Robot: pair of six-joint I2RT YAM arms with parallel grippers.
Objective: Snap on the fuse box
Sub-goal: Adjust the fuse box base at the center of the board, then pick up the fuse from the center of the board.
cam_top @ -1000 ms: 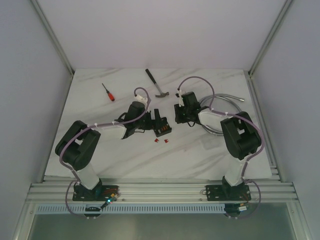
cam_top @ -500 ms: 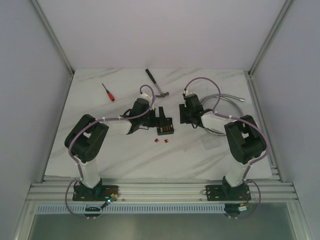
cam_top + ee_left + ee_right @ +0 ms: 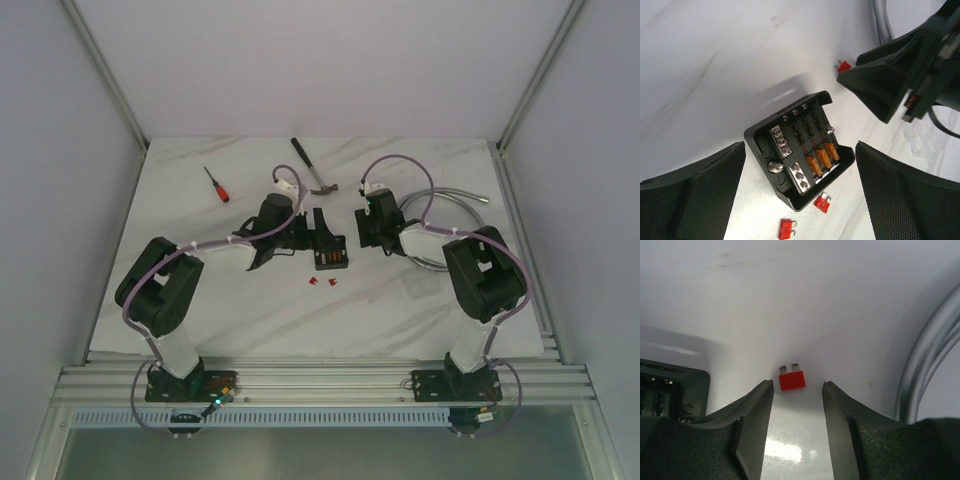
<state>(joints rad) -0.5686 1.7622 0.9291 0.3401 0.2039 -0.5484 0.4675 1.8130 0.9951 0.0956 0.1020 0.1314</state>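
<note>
Lying on the white marbled surface (image 3: 715, 60) just beyond the wide-apart jaws of the left tool (image 3: 800, 200), the small squarish black plastic fuse box (image 3: 800, 150) looks light, rigid and slick, best taken by its outer walls; the right tool (image 3: 797, 410) stands with jaws apart, empty.

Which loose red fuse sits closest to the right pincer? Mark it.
The lone fuse just beyond the open tips of the right pincer, prongs pointing away; the other two lie together beside the fuse box.
</note>
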